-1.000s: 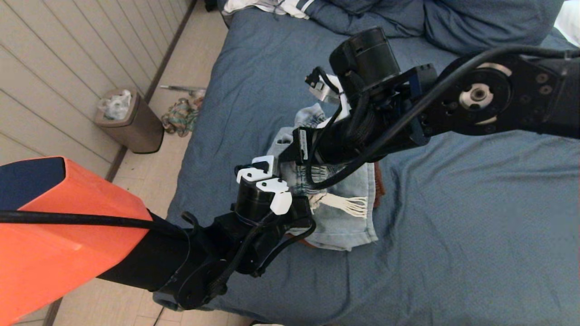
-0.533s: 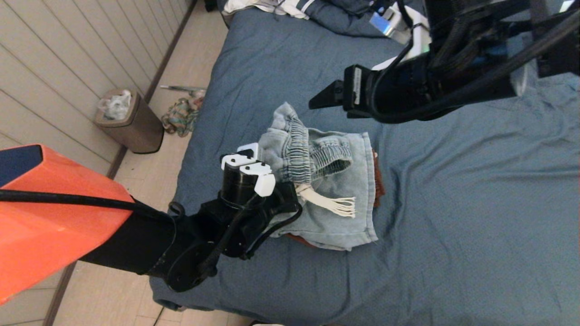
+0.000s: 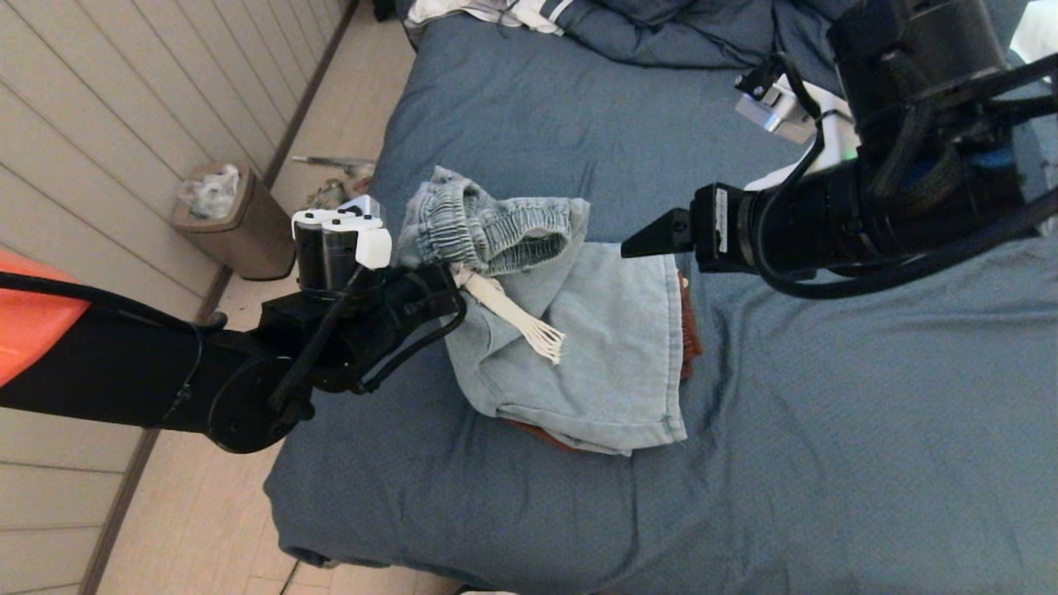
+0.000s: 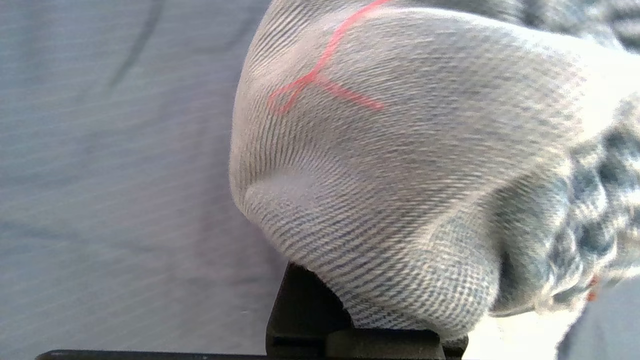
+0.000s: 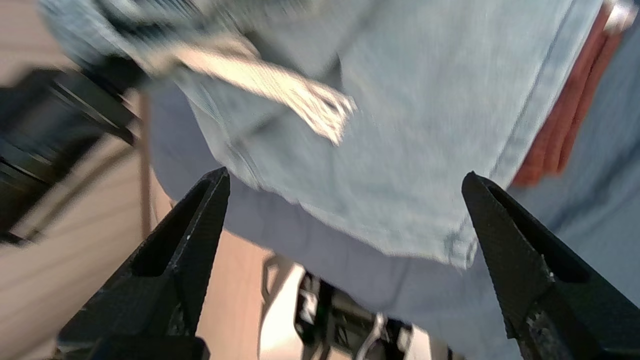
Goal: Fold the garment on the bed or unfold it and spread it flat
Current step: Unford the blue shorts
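Light-blue denim shorts (image 3: 595, 347) lie on the bed (image 3: 826, 430), their elastic waistband (image 3: 488, 221) bunched and lifted at the left. A cream drawstring (image 3: 517, 318) hangs from it. My left gripper (image 3: 442, 277) is shut on the waistband; in the left wrist view the denim (image 4: 400, 175) covers its fingers. My right gripper (image 3: 653, 241) hangs open above the shorts' far right corner, holding nothing. In the right wrist view its fingertips (image 5: 217, 185) stand wide apart over the shorts (image 5: 425, 125).
A rust-red garment (image 3: 688, 330) peeks out under the shorts. Bunched blue duvet and pillows (image 3: 744, 33) and a white striped cloth (image 3: 496, 12) lie at the bed's far end. On the floor to the left stand a bin (image 3: 240, 219) and a cloth heap (image 3: 331, 211).
My right gripper opened, let go of the shorts and drew back to the right. The left gripper pulled the waistband up and to the left, spreading the shorts wider.
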{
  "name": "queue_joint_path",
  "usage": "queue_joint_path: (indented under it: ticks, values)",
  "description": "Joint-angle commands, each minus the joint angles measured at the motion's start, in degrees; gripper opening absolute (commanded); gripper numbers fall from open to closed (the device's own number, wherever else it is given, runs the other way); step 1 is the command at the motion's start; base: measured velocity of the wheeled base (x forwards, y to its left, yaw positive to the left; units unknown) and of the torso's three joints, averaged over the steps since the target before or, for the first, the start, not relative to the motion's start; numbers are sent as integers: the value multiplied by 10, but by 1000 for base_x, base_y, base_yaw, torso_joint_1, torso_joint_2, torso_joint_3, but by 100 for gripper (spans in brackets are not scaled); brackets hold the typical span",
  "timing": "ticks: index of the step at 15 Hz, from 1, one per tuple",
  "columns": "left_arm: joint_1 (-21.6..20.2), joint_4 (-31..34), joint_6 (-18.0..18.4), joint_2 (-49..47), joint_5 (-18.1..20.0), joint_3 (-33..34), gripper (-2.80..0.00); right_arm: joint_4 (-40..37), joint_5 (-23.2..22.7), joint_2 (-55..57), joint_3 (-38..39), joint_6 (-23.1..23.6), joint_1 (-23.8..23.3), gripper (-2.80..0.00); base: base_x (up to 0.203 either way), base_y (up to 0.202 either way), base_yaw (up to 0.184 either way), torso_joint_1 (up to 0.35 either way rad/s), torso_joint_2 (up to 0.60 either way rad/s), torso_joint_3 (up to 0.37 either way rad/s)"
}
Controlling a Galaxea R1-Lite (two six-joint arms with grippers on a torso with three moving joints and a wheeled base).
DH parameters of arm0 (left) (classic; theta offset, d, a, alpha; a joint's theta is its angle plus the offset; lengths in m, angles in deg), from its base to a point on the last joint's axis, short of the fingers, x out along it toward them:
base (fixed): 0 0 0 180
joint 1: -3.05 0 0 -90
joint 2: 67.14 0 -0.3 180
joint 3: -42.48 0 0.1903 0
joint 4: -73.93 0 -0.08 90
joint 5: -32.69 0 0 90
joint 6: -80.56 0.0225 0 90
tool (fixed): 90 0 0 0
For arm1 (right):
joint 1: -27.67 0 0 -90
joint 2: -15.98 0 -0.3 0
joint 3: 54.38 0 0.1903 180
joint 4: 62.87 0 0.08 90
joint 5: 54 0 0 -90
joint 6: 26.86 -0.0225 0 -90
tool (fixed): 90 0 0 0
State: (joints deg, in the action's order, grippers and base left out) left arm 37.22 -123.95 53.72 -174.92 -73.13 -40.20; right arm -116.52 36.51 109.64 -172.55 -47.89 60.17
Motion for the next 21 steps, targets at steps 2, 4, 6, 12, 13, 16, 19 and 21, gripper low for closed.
queue_joint_path:
  ticks: [2, 4, 6, 12, 13, 16, 19, 21]
  values:
    - [-12, -4, -29, 3, -2, 34, -280, -2, 2, 9, 47, 4, 1, 0, 0, 0, 0, 0, 0, 0]
    - [-13, -5, -51, 1, -1, 62, -280, -1, 6, 20, 80, 16, 1, -280, 0, 0, 0, 0, 0, 0]
    - [-13, -7, -64, 7, -1, 86, -280, -1, 3, 23, 88, 37, 2, -280, 0, 0, 0, 0, 0, 0]
    - [-22, -6, -80, 18, -14, 110, -280, -1, 5, 41, 104, 37, 14, -280, 0, 0, 0, 0, 0, 0]
    - [-24, -7, -81, 16, -16, 126, -280, -2, 6, 46, 104, 37, 18, -280, 0, 0, 0, 0, 0, 0]
    - [-26, -14, -83, 14, -17, 180, -280, -1, 7, 60, 101, 37, 27, -280, 0, 0, 0, 0, 0, 0]
    - [-27, -62, -80, 12, -19, 219, -280, -1, 7, 71, 102, 35, 34, -280, 0, 0, 0, 0, 0, 0]
    - [-27, -69, -80, 5, -21, 234, -280, -1, 8, 74, 103, 35, 36, -280, 0, 0, 0, 0, 0, 0]
